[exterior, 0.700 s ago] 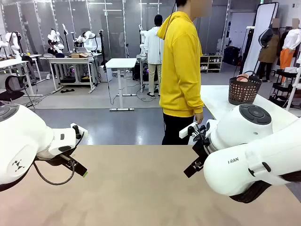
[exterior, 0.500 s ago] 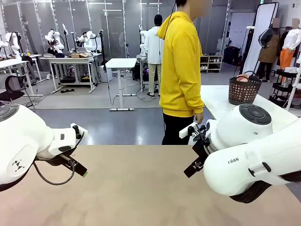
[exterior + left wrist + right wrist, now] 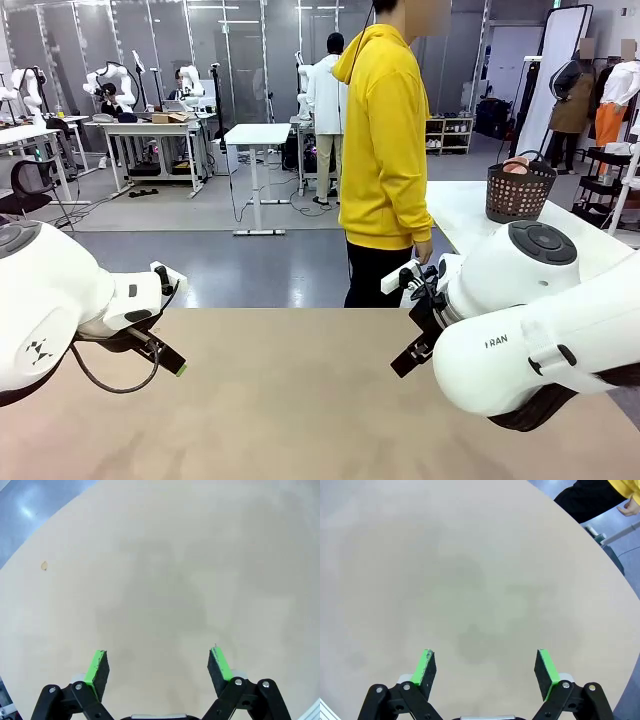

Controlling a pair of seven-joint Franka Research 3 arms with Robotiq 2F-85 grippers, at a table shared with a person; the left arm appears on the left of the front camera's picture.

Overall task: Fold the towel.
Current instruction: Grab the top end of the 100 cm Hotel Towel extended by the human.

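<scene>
Left gripper point(image 3: 158, 654) of mine hangs over the tan worktop point(image 3: 160, 555) with its jaws spread wide. Its green pads point(image 3: 98, 664) stand well apart and there is nothing between them. Ahead of the fingers lies bare worktop, apart from one small tan speck point(image 3: 44, 566) far off toward the edge. The right gripper point(image 3: 485, 655) is just as wide and holds nothing. Past its fingertips the surface runs out to a curved edge, and beyond that edge I see the dark trousers point(image 3: 590, 500) and one hand point(image 3: 626, 507) of a person in a yellow hoodie point(image 3: 385, 140), who stands at the far side. From the front, both grippers are low over the near part of the worktop, each on its own side and pointing in toward the middle. The one container I can find is a dark perforated basket point(image 3: 520, 195) with a handle. It is well beyond my right gripper, farther back and out to its right, and stands upright on a separate white worktop point(image 3: 465, 215). A lump of salmon-pink cloth shows over its rim, and I take that for the towel point(image 3: 517, 165). It sits inside the basket, well apart from both grippers. It is too small for me to tell how it lies.
</scene>
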